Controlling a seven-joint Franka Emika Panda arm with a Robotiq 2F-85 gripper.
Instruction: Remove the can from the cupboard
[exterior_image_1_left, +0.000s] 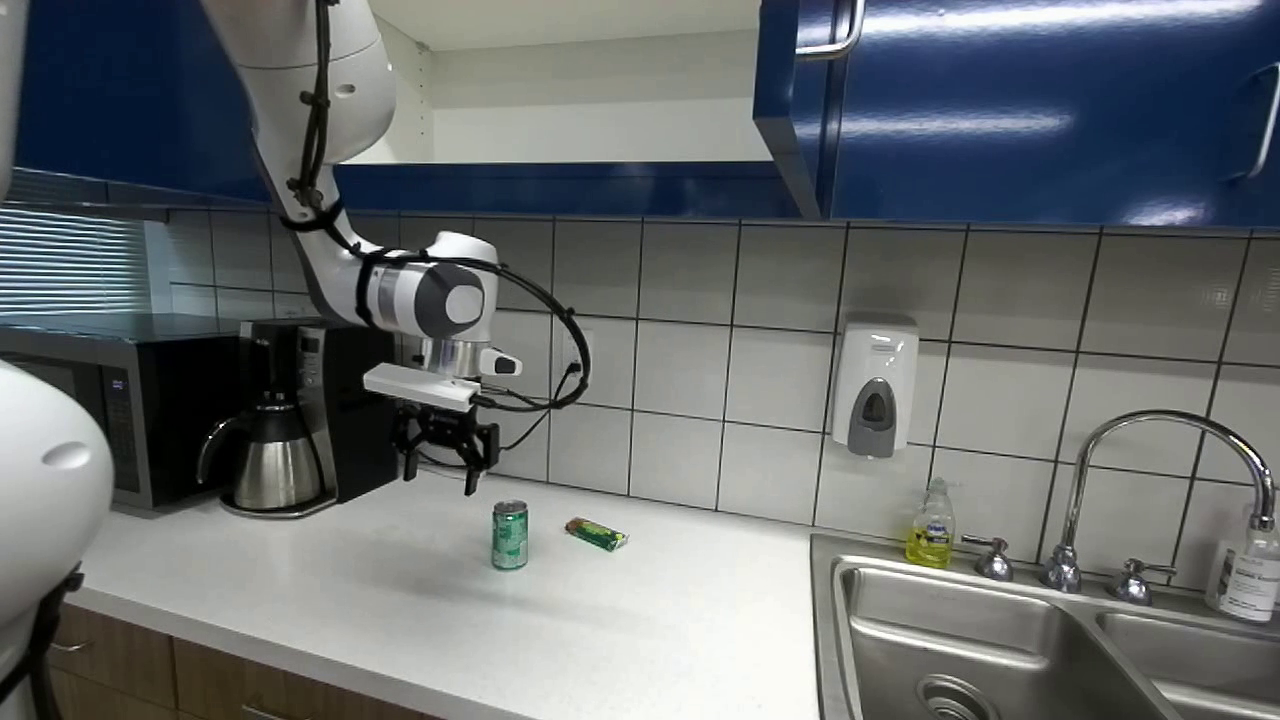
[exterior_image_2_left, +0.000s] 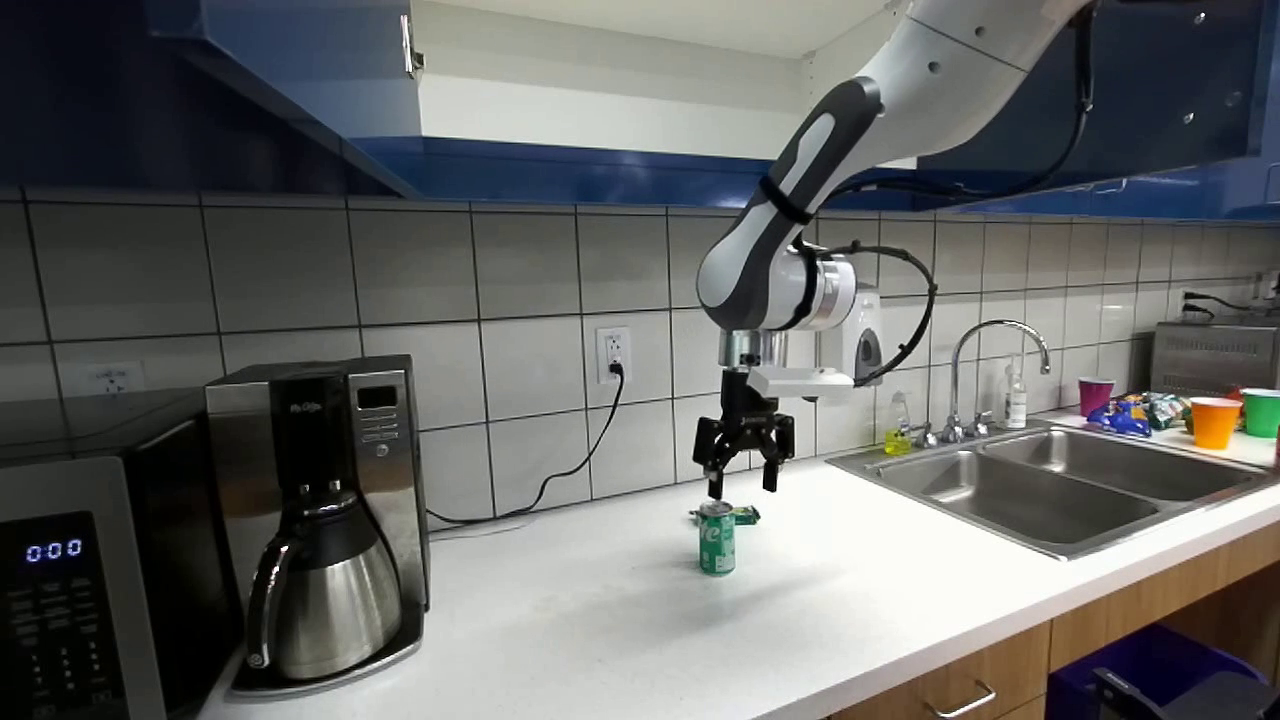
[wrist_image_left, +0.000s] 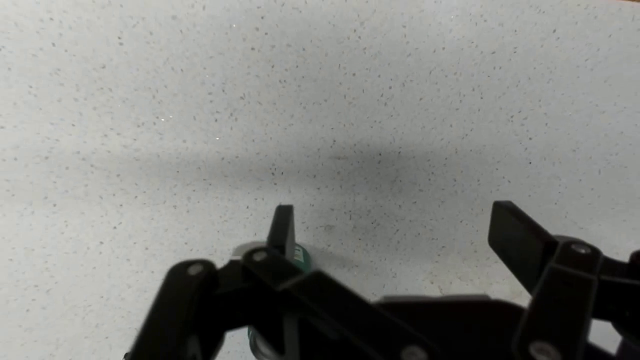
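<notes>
The green can (exterior_image_1_left: 510, 537) stands upright on the white counter (exterior_image_1_left: 680, 640); it also stands there in an exterior view (exterior_image_2_left: 717, 542). In the wrist view the can (wrist_image_left: 302, 257) is mostly hidden behind one finger. My gripper (exterior_image_1_left: 440, 482) is open and empty. It points down, above the counter and beside the can, with its fingertips slightly higher than the can's top; it also shows open in the wrist view (wrist_image_left: 392, 220). The cupboard (exterior_image_1_left: 600, 190) is open above, with a blue lower edge and a white interior; it shows in an exterior view (exterior_image_2_left: 600, 176).
A small flat green packet (exterior_image_1_left: 596, 533) lies near the can. A coffee maker (exterior_image_1_left: 345, 420) with a steel pot (exterior_image_1_left: 278, 465) and a microwave (exterior_image_2_left: 100, 560) stand on the counter. A sink (exterior_image_1_left: 950, 610) is on the opposite side. An open cupboard door (exterior_image_1_left: 800, 110) hangs overhead.
</notes>
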